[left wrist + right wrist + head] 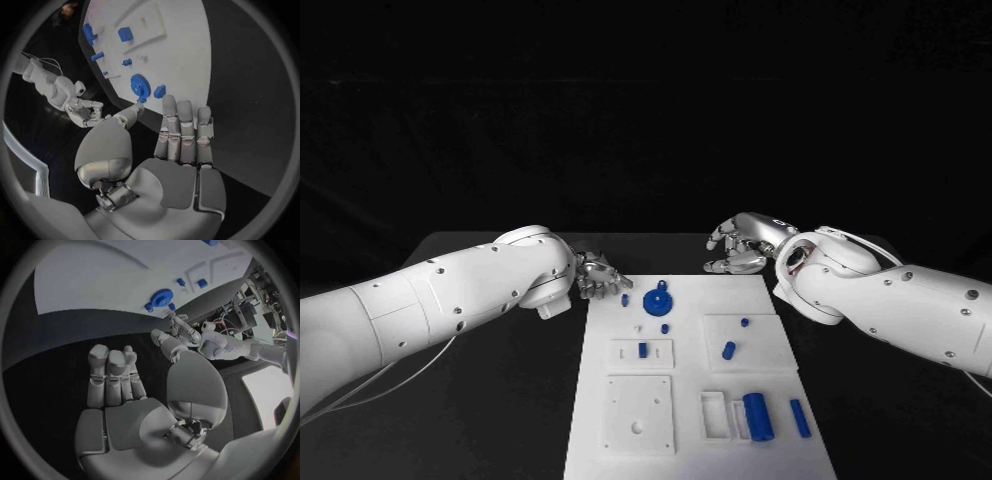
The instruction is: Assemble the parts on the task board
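The white task board [692, 362] lies in the middle of the table. A blue gear [658, 300] stands near its far edge, with a small blue piece [625, 299] beside it. My left hand [600, 275] hovers at the board's far left corner, fingers partly bent, holding nothing. In the left wrist view this hand [172, 145] points at the gear [140, 88] and the small piece [159, 91]. My right hand [744, 243] hangs beyond the board's far right corner, empty, its fingers loosely bent. The right wrist view shows that hand [122, 385] and the gear [161, 297].
Nearer on the board lie a blue peg in a small plate [643, 350], a short blue piece [728, 350], a blue cylinder [757, 415] by a white holder and a blue bar [799, 418]. Black table surrounds the board.
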